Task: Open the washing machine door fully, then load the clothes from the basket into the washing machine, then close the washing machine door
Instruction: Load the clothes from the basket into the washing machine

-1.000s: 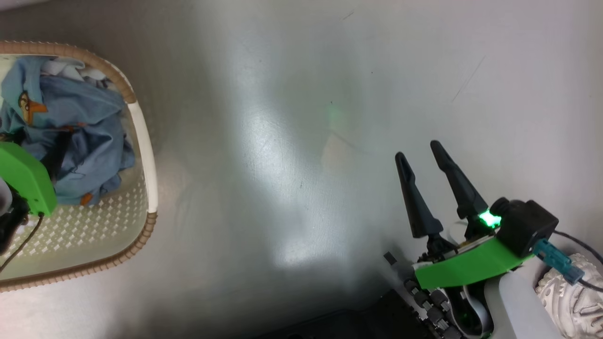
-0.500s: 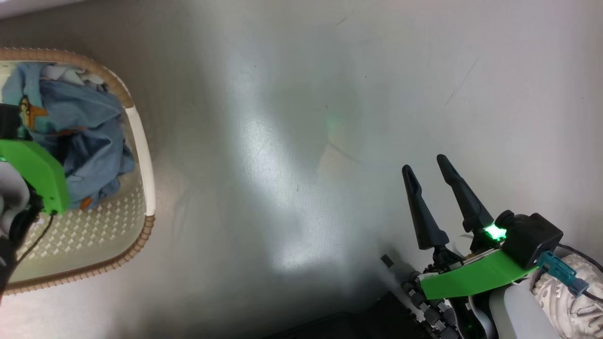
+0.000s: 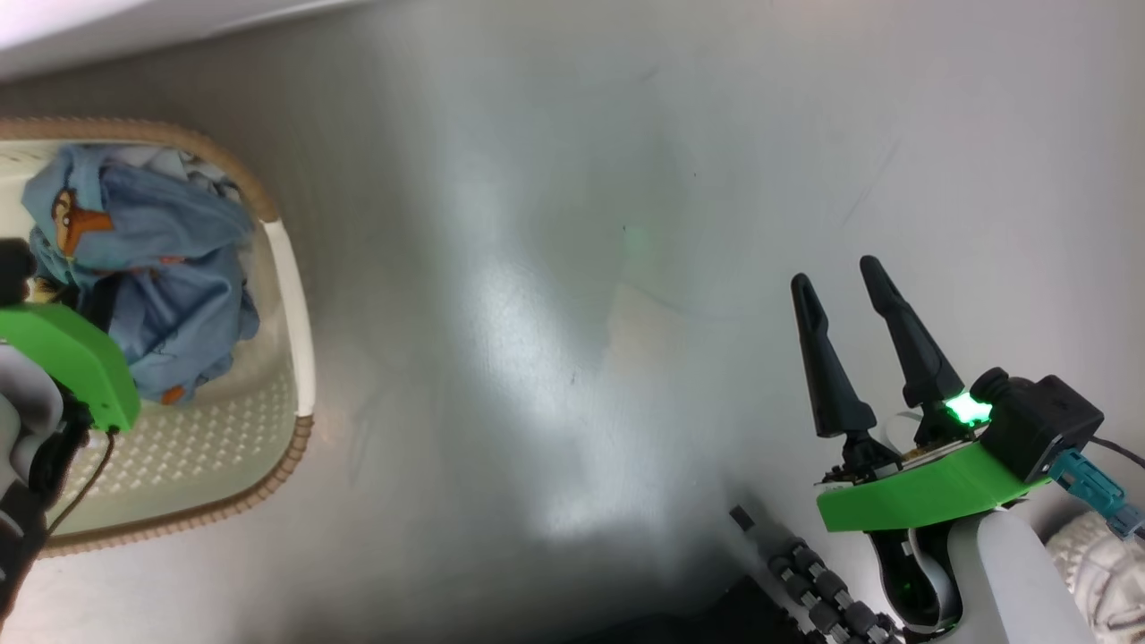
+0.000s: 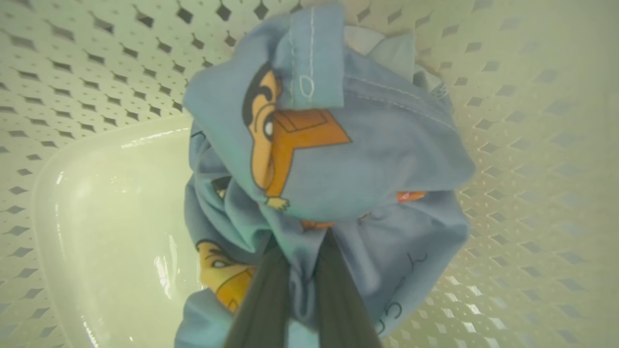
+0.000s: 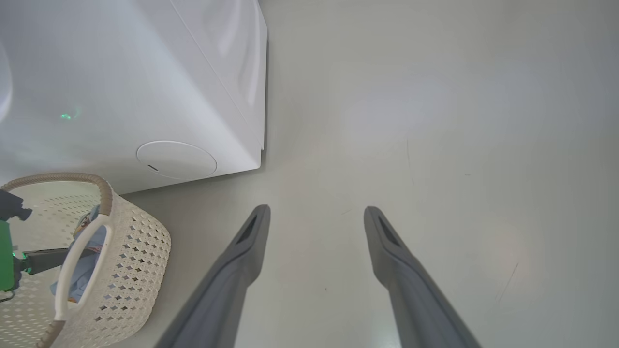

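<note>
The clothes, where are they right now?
The clothes lie bunched in the basket at the head view's left edge, near the washing machine, with the left tool shut on a fold of them.

Soft light from above lays a broad pale glare across the floor at the head view's centre; shadow pools along its bottom edge. The left wrist view is hazy (greenish cast), the clothes slightly blurred, the basket wall at right out of focus.
</note>
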Robot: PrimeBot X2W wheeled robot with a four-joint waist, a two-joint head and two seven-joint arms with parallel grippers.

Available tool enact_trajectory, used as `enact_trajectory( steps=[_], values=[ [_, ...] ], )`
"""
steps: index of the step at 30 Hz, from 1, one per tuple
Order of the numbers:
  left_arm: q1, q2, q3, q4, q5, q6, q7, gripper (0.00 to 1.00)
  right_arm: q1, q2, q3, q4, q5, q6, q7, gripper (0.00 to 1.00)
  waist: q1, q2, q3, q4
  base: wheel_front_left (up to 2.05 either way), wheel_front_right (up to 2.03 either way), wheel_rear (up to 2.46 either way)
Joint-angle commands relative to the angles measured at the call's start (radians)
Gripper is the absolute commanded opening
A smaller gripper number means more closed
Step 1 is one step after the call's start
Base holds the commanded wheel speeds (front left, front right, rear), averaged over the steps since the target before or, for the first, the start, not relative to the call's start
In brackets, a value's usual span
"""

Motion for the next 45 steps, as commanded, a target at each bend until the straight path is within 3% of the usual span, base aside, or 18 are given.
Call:
enact_trajectory(
  steps=[1, 6, 19, 26, 36, 45],
  values=[
    [0.031, 0.041, 0.028, -0.001, -0.004, -0.002, -0.012, 0.0, 0.028, -0.002, 0.016, -0.013, 0.003, 0.002, -0.011, 1.0, 0.0, 0.0, -0.029, 0.016, 0.0, 0.0, 0.0],
    [0.063, 0.032, 0.09, -0.031, 0.007, -0.002, -0.027, 0.0, 0.008, -0.002, 0.003, 0.005, -0.013, 0.002, -0.011, 1.0, 0.0, 0.0, -0.094, 0.048, 0.0, 0.0, 0.0],
    [0.324, -0.006, 0.464, -0.253, 0.243, 0.023, -0.028, 0.0, -0.013, -0.002, -0.031, 0.065, -0.04, 0.002, -0.011, 1.0, 0.0, 0.0, -0.275, 0.114, 0.0, 0.0, 0.0],
    [0.483, -0.06, 0.679, -0.38, 0.368, 0.031, -0.028, 0.0, 0.0, -0.002, -0.042, 0.096, -0.052, 0.002, -0.011, 1.0, 0.0, 0.0, -0.383, 0.144, 0.0, 0.0, 0.0],
    [0.646, -0.146, 0.911, -0.571, 0.534, 0.02, -0.028, 0.0, 0.032, -0.002, -0.067, 0.128, -0.077, 0.002, -0.011, 1.0, 0.0, 0.0, -0.514, 0.187, 0.0, 0.0, 0.0],
    [0.747, -0.234, 1.053, -0.717, 0.63, 0.017, -0.028, 0.0, 0.046, -0.002, -0.086, 0.147, -0.098, 0.002, -0.011, 1.0, 0.0, 0.0, -0.603, 0.221, 0.0, 0.0, 0.0]
  ],
)
